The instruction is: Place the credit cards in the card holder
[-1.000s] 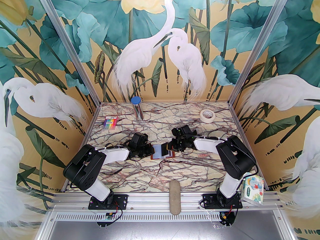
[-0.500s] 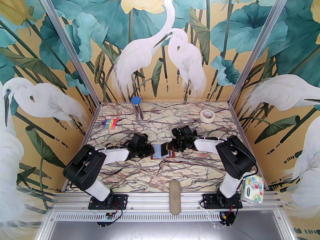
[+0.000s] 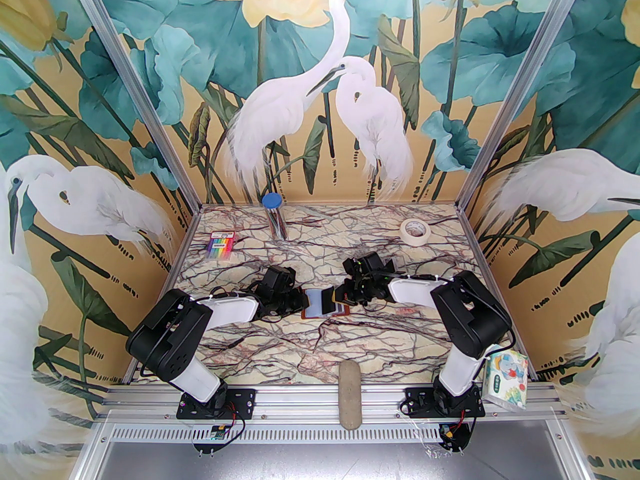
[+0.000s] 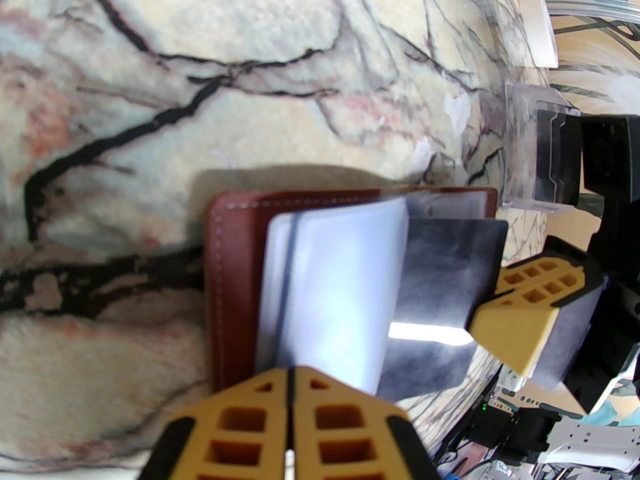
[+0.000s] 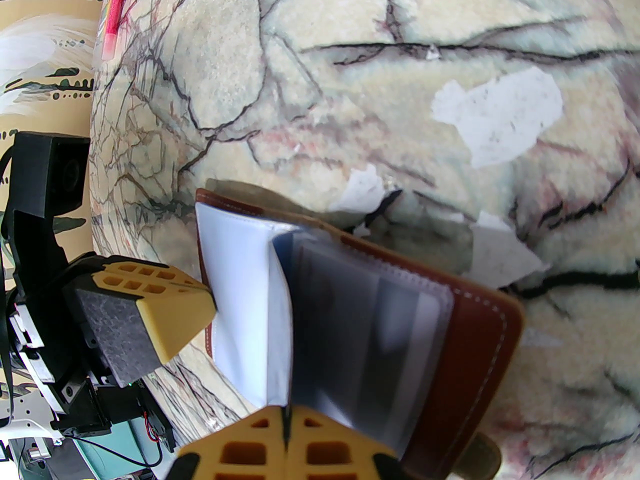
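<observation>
1. reddish-brown leather: the card holder [image 4: 227,278] lies open and flat on the worktop [image 4: 250,68], between the two arms. its long axis runs left to right, from one claw to the other.
2. left claw [image 4: 290,373]: the fingers are together, with the tips at the holder's left end, right at the edge of the pale sleeve leaf [image 4: 330,288]. that leaf stands raised off the leather. whether the tips pinch the leaf or only press beside it, i cannot tell.
3. right claw [image 5: 287,418]: it is clamped on the right side of the dark credit card [image 4: 445,278]. the card hangs just above the holder, tilted up, with its long axis running front to back, across the holder's.
4. the relation that matters — the card's free edge points toward the robot's left. in the left wrist view it passes under the open edge of the raised leaf, so the sleeve mouth faces the right claw. whether that edge is already inside a pocket or merely beneath the leaf is not clear.
5. judgement: the right arm is the one to push, straight along the holder's long axis toward the left claw. the left arm, at the far end, looks set to brace the holder. a card not square to that axis would likely catch a corner on the sleeve.
</observation>
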`<state>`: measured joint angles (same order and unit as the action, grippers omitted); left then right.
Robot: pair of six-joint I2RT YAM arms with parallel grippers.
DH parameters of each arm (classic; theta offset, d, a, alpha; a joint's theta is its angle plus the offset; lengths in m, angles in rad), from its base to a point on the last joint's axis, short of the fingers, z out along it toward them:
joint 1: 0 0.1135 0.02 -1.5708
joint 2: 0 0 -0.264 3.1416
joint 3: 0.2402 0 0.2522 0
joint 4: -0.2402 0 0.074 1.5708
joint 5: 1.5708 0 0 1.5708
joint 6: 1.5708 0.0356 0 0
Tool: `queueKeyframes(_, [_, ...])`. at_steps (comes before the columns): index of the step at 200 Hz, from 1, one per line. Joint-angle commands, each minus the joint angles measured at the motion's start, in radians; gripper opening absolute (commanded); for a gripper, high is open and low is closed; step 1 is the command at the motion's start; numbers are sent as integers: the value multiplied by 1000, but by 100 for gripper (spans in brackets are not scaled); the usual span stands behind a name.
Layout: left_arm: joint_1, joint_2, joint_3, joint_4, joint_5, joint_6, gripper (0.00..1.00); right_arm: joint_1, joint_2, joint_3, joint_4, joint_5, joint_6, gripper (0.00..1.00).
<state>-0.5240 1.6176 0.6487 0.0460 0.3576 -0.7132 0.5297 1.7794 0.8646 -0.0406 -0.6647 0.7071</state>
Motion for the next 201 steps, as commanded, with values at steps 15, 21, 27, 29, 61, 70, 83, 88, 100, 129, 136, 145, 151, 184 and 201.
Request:
queueKeyframes(15, [-3,41,-38,-84,-72,8,11,-2,41,-5,-30,-20,-12,0])
queueKeyframes(21, [-3,39,-38,-87,-72,8,12,-2,44,-5,-30,-20,-11,0])
queueKeyframes(27, [-4,37,-37,-89,-72,9,14,-3,49,-3,-32,-19,-11,0])
queueKeyframes(29, [-3,36,-37,-90,-72,9,15,-3,49,-3,-34,-19,-11,0])
queueKeyframes(61, [-3,12,-22,-131,-89,23,21,-8,64,3,-43,-8,-17,0])
queueKeyframes(70, [-3,4,-16,-155,-102,31,22,-7,68,4,-48,-4,-18,0])
queueKeyframes(83, [-3,-5,0,-202,-141,44,23,-8,72,7,-53,-1,-21,0])
queueKeyframes(88, [-4,-8,8,-225,-160,49,23,-8,73,8,-54,0,-21,0])
queueKeyframes(100, [-4,-3,28,-273,-194,64,24,-8,75,9,-57,3,-24,0])
queueKeyframes(129, [-4,13,34,-292,-197,77,23,-7,79,14,-71,17,-30,0])
queueKeyframes(136, [-5,18,30,-289,-198,74,23,-8,82,14,-71,17,-30,0])
queueKeyframes(145, [-5,18,23,-278,-196,68,22,-8,86,14,-69,17,-29,0])
queueKeyframes(151, [-5,18,18,-270,-192,66,22,-8,88,14,-66,17,-26,0])
queueKeyframes(184, [-9,19,11,-232,-146,61,18,-3,99,12,-43,11,-10,0])
queueKeyframes(201, [-13,17,9,-223,-138,57,17,-1,99,10,-35,12,-1,0])
